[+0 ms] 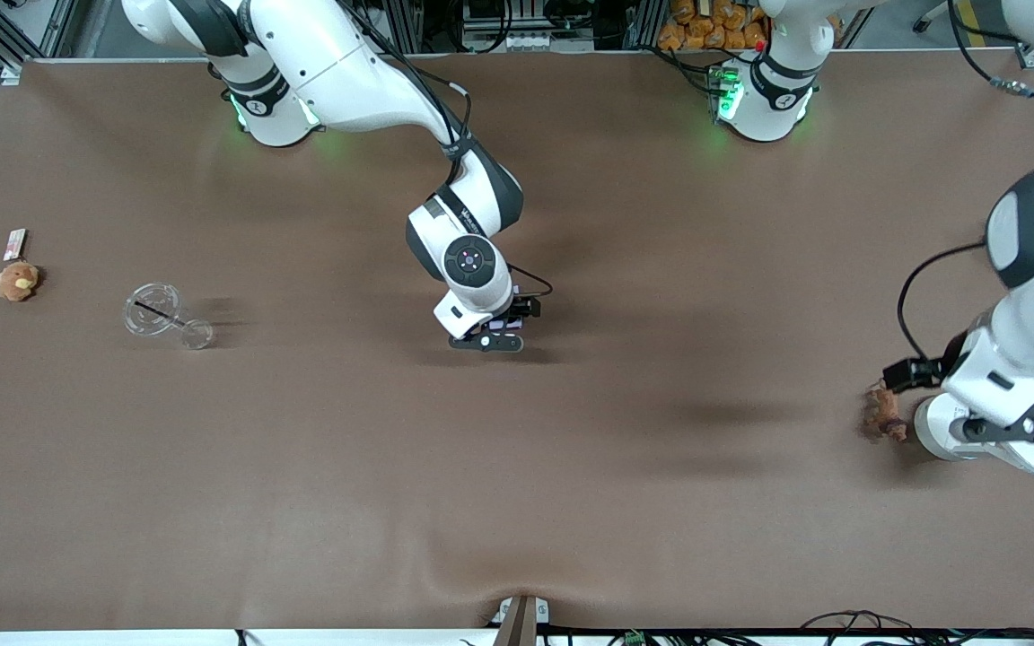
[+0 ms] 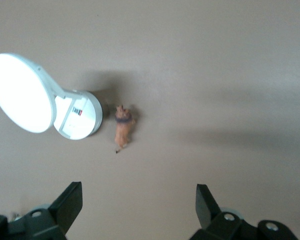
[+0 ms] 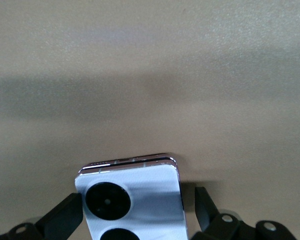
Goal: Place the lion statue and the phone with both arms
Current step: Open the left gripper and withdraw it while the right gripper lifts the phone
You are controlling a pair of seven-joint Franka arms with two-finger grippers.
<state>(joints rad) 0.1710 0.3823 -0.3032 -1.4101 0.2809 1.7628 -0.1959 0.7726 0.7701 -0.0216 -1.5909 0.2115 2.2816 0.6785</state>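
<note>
**Both grippers open over their pieces**

The right gripper (image 1: 486,342) sits low at mid-table, fingers (image 3: 65,217) spread either side of the flat lavender phone (image 3: 135,197), not pinching it. The left gripper (image 2: 139,207) hangs open above the small brown-orange lion statue (image 2: 123,127), which lies on the brown table (image 1: 302,467) beside a white folding lamp with a round base.

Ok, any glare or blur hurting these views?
Left wrist view: the white lamp's round head is blown out with glare, while the lion statue stays readable. Right wrist view: the phone shows soft reflections. Front view: arm shadows streak the table.
</note>
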